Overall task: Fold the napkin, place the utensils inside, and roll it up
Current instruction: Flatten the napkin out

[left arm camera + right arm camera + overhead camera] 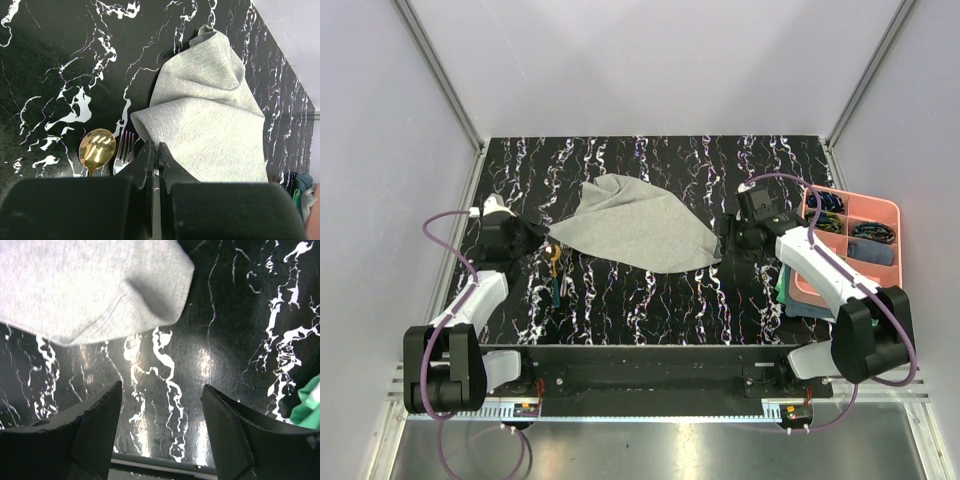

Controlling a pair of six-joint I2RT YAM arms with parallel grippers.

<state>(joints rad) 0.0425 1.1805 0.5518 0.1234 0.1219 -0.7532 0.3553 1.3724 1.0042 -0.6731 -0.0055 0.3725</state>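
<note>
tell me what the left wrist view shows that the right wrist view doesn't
Only left wrist: the gold spoon and fork lying side by side, and the left gripper shut on the napkin. Only right wrist: the right gripper, jaws open over bare table, clear of the napkin. Both: the napkin and the black marbled table.

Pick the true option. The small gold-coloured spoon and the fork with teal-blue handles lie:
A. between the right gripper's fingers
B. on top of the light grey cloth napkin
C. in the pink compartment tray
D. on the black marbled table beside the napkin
D: the gold-coloured spoon and fork rest on the black marbled table, just off the edge of the light grey cloth napkin.
</note>
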